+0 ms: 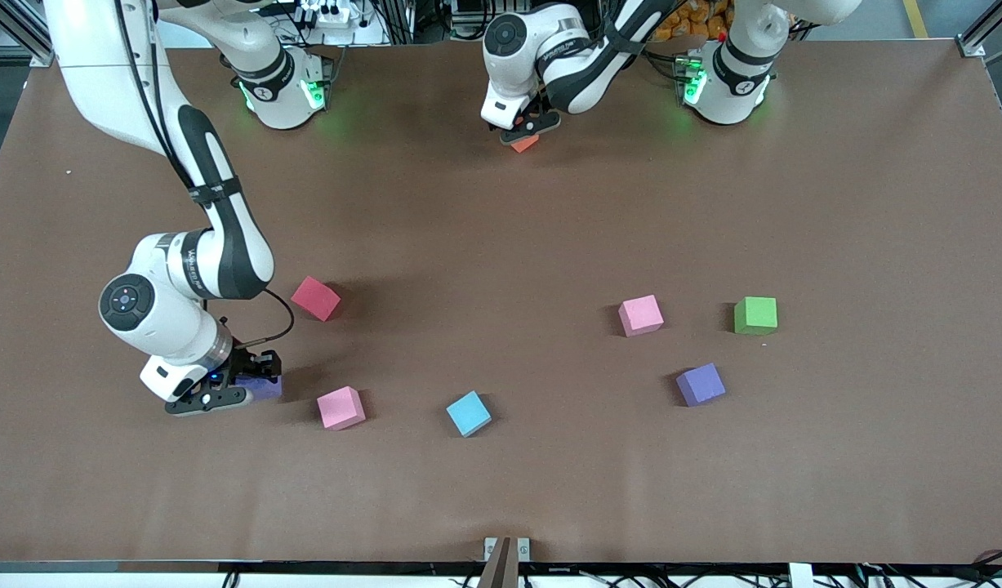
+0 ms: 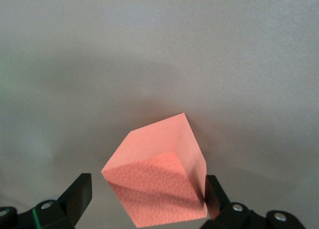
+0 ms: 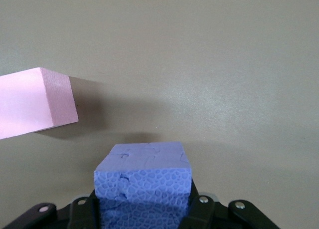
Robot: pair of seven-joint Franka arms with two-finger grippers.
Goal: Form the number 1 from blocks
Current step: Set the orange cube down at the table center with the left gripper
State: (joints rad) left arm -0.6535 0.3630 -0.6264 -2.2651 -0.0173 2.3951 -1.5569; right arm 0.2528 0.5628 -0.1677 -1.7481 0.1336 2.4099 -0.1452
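No numeral had been formed. A purple block (image 3: 143, 176) was clamped by the right end effector (image 1: 251, 384) low over the tabletop (image 1: 501, 245); the orange block (image 2: 157, 171) sat between the left end effector's (image 1: 527, 131) spread fingers, ungripped; the other blocks lay scattered.

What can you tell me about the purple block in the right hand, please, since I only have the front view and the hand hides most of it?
Observer: In the right wrist view, the right hand is shut on the purple block, one finger on each side face.
Operator: Thank you. Is that block touching the pink one beside it?
Observer: No; the wrist view shows bare table between it and the pink block.
Operator: And the left hand, over the orange block near the bases?
Observer: The left wrist view shows the left hand open, fingers either side of the orange block, which sits turned diagonally between them.
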